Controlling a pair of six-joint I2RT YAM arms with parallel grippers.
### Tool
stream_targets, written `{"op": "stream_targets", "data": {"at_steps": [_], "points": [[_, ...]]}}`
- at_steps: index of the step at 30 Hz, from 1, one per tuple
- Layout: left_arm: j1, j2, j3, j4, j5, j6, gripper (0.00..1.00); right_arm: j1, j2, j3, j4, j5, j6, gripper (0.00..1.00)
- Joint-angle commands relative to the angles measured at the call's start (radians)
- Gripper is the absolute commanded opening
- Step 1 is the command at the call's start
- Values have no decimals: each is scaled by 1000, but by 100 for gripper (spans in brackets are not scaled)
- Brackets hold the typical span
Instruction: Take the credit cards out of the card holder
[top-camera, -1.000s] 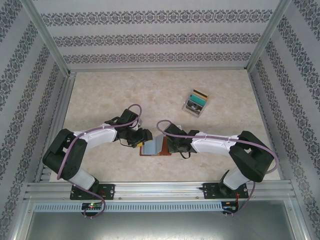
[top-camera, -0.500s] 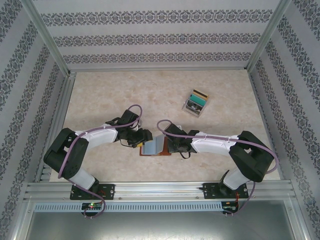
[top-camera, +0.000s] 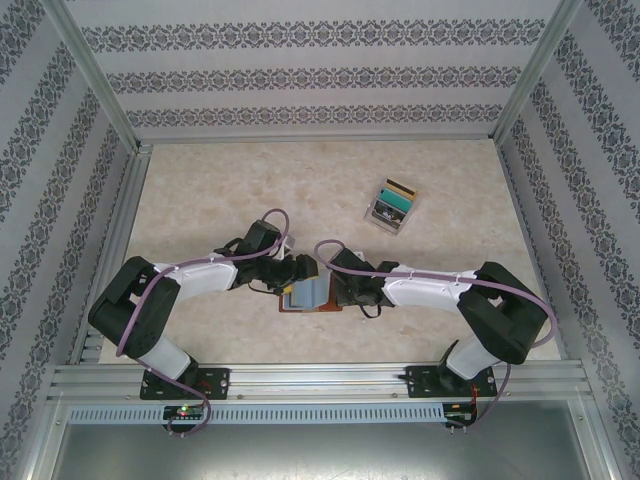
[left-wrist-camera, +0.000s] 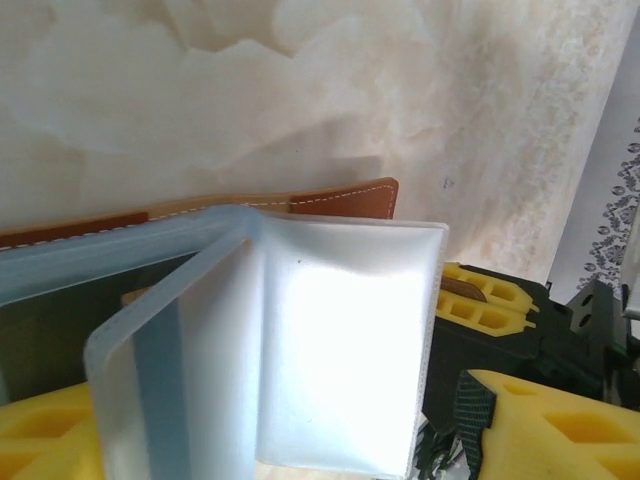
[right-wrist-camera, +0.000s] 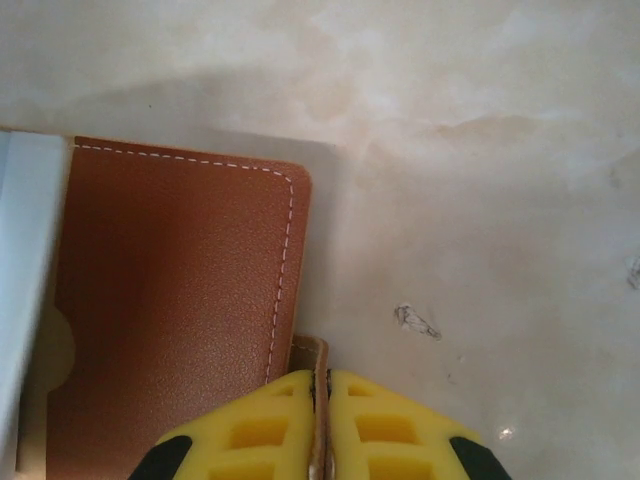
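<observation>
Overhead, a small brown leather card holder (top-camera: 310, 297) is shown lying open on the pale marbled table (top-camera: 220, 190), near the front edge and between the two arms. The left gripper (top-camera: 297, 278) is positioned at its left side and the right gripper (top-camera: 338, 295) at its right. Well apart, toward the back right, a clear plastic box (top-camera: 392, 206) of coloured cards is seen.

From the right wrist, the two yellow fingers (right-wrist-camera: 250, 440) are seen pressed together with the holder's brown snap tab (right-wrist-camera: 318, 375) pinched between them, so the cover is judged to be pinned flat on that side.

From the left wrist, the pale blue-grey pockets (left-wrist-camera: 340, 340) are seen fanned upward like pages. The left jaws are set wide apart, one yellow finger at each lower corner of the view, with the raised pocket leaves between them; nothing is clamped. A dark flat shape, likely one of the credit cards (left-wrist-camera: 60, 335), is made out through the pocket at the left, inside its sleeve. How many cards are held in the pockets cannot be told.

Progress is judged to be early: the holder is opened and steadied, but no card is seen drawn free. What is left is for each card to be gripped by its edge, slid out of its sleeve and laid on the table.
</observation>
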Motion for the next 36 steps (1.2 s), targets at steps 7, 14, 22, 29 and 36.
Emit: {"op": "stream_targets", "data": {"at_steps": [7,14,22,29,36], "points": [[-31,-6,42,-11,5,14,78,-7,-19,-21,10,-9,26,3],[-30,-77,63,-266,-215,91,80,-7,-30,-32,5,0,28,3],[-30,-110,59,-275,-238,98,78,-7,-19,-32,8,2,33,0],[-30,-57,49,-210,-172,90,76,-7,-16,-29,9,-1,31,0],[-30,-17,41,-178,-152,82,75,-7,-22,-35,9,1,33,0]]}}
